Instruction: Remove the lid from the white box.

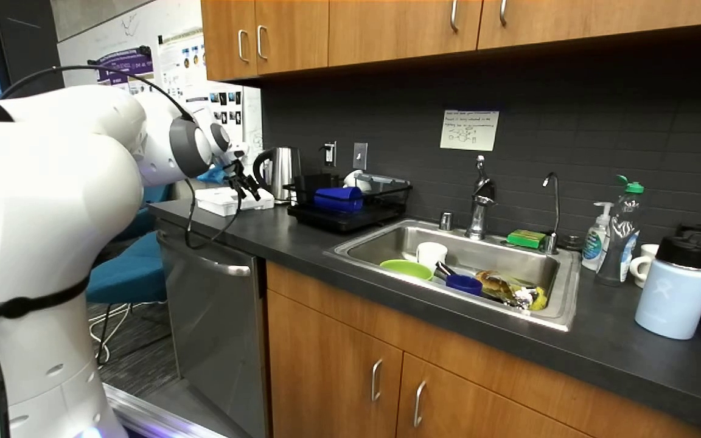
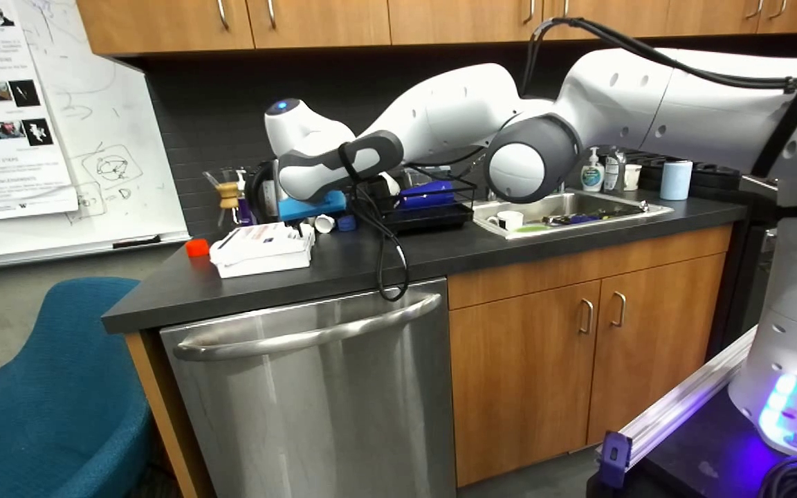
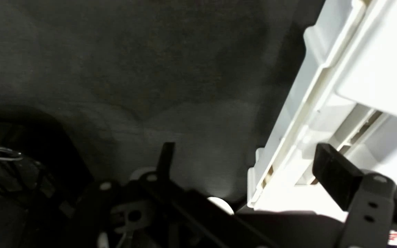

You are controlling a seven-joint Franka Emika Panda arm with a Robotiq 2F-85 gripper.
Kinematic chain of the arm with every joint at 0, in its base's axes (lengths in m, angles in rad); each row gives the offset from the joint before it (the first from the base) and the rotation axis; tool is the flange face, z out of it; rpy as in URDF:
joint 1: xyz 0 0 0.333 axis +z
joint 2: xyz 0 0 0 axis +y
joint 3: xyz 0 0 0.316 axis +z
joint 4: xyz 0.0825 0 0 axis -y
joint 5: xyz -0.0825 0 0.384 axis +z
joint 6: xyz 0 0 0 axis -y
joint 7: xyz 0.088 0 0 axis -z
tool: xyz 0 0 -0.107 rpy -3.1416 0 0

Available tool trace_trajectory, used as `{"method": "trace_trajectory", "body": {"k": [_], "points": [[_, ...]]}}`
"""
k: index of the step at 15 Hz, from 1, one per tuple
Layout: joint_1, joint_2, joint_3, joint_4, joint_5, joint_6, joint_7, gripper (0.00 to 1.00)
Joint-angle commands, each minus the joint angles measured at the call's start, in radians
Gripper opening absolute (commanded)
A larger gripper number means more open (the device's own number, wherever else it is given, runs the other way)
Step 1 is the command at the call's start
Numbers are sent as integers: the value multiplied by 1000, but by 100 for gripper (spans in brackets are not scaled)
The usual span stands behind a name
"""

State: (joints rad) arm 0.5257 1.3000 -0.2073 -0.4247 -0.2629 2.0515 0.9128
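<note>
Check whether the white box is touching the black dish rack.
Apart. An exterior view shows it: a strip of dark countertop is visible between the right end of the white box and the black dish rack.

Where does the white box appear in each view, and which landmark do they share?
In an exterior view: the box, left of centre, left of the rack.
In an exterior view: the box, left of centre, between a red cap and the rack.
Wrist view: the box at right, rack at lower left.
Shared landmark: the rack.
</note>
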Motion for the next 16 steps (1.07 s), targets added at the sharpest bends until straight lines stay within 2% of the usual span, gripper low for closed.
{"method": "trace_trajectory", "body": {"k": [1,9,16], "points": [[-14,-19,26,-31,32,26,-1,100],[-43,-21,65,-32,93,62,-9,100],[-58,-18,90,-38,97,67,-21,100]]}}
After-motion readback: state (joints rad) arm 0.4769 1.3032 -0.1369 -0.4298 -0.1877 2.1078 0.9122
